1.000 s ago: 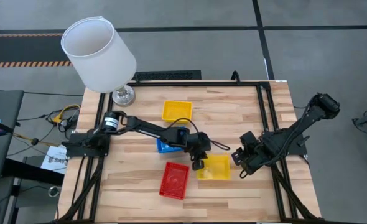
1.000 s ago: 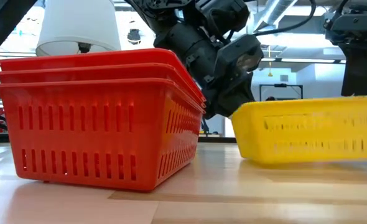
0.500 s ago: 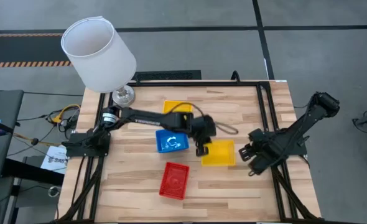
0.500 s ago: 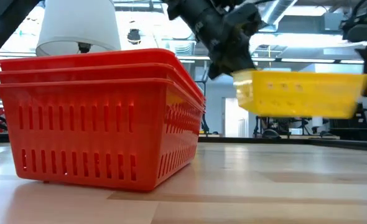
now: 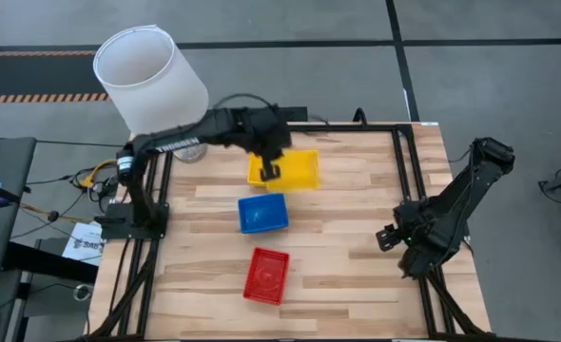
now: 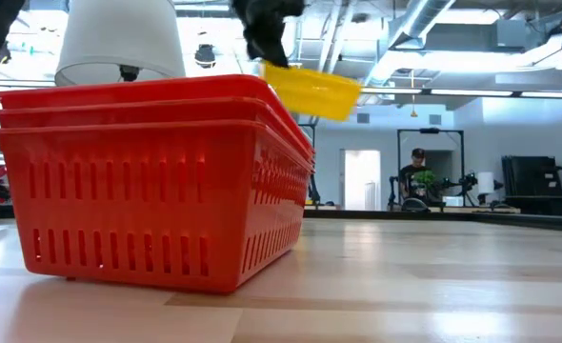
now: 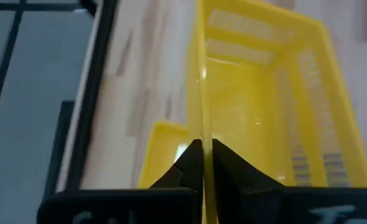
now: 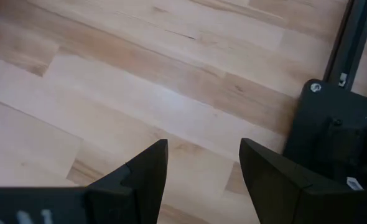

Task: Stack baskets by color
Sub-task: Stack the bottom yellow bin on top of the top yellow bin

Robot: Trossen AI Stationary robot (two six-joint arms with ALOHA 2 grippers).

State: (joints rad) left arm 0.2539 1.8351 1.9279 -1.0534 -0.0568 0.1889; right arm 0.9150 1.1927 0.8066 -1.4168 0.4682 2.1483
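You have a yellow basket of perforated plastic in the air at the back of the table, tilted, only partly over a second yellow basket lying there. The left gripper has its fingers pinched tight on the thin rim of the raised one. In front of these sits a blue basket, then a nested stack of slotted red baskets. The right gripper hangs over bare pale wood at the table's right edge, fingers half open, holding nothing
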